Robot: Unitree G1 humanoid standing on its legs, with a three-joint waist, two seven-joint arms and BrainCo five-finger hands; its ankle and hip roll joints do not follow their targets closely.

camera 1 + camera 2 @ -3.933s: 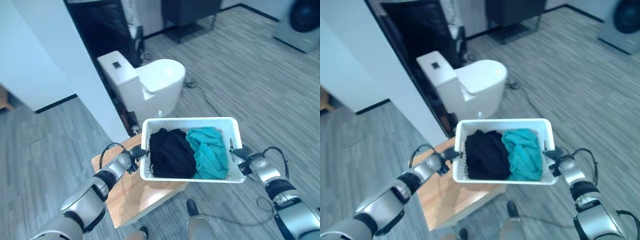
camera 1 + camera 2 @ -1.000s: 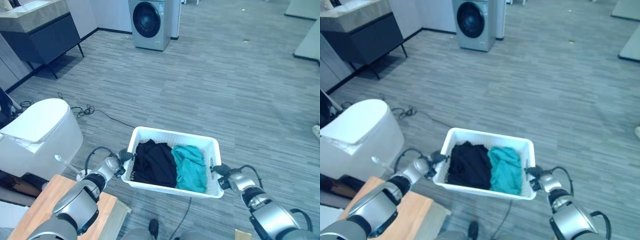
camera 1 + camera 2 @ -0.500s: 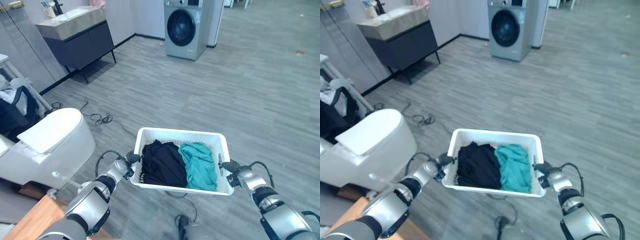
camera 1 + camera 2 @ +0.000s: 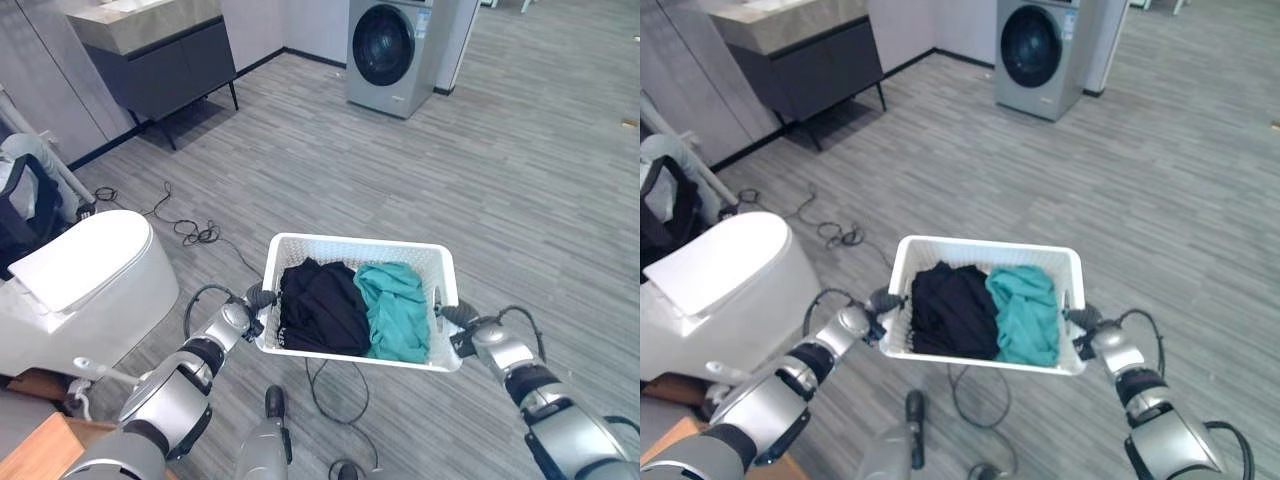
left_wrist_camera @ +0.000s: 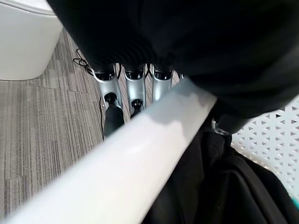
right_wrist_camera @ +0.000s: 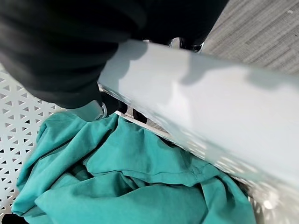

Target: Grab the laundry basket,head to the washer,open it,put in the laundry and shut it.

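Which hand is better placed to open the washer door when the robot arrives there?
Neither yet: the left hand and the right hand each grip an end of the laundry basket, and the washer stands far ahead.

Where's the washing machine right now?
In the left eye view the washing machine stands at the far end of the grey floor, ahead of the carried basket, right of the dark vanity cabinet.

grey wood-look plank flooring (image 4: 520, 190) runs across the whole room ahead of me. far ahead a silver front-loading washer (image 4: 392, 48) with a dark round door stands against the pale wall, and to my left of it a dark vanity cabinet (image 4: 165, 62) on thin black legs carries a stone-coloured top. close on my left sits a white toilet (image 4: 85, 285), with a tangle of black cable (image 4: 195, 235) on the floor just beyond it.
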